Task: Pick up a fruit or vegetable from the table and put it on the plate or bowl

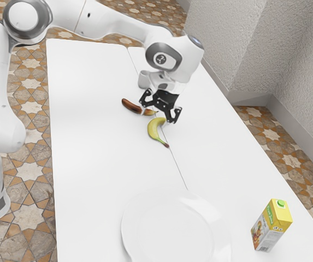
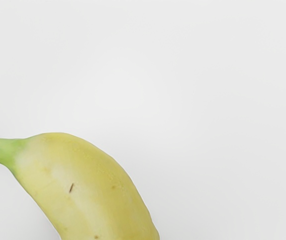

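A white plate (image 1: 167,232) sits nearest the camera, well apart from the banana (image 1: 156,129). A yellow juice carton (image 1: 271,225) stands equally near, far off to the exterior view's right of the banana. The banana lies on the white table (image 1: 90,164), not on the plate. Just above the banana's far end hangs the gripper (image 1: 159,113), jaws spread wide and gripping nothing. A brown oblong item (image 1: 131,105) lies just beyond the banana.

I see a yellow banana (image 1: 156,130) (image 2: 83,195) with a green stem, a brown sausage-like thing (image 1: 131,105), a white plate (image 1: 167,234), a white table (image 1: 90,164), a yellow and green juice box (image 1: 271,225), my white arm (image 1: 107,24) with its black gripper (image 1: 160,113), and a floor (image 1: 30,87) of brown and cream star tiles.
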You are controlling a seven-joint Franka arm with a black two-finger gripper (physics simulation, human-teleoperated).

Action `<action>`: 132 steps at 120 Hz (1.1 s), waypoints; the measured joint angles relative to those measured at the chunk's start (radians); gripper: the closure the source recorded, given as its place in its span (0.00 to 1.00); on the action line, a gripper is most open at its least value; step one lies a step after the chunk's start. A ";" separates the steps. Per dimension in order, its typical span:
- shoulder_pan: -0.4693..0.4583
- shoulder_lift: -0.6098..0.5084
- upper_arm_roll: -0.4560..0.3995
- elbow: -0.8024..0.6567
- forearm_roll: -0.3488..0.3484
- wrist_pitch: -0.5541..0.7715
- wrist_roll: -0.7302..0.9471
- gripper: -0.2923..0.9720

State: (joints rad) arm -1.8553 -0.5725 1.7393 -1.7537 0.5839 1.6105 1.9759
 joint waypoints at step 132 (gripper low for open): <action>0.105 -0.007 -0.109 -0.104 0.049 0.106 -0.116 0.23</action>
State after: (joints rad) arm -1.7505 -0.5793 1.6305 -1.8574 0.6331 1.7164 1.8594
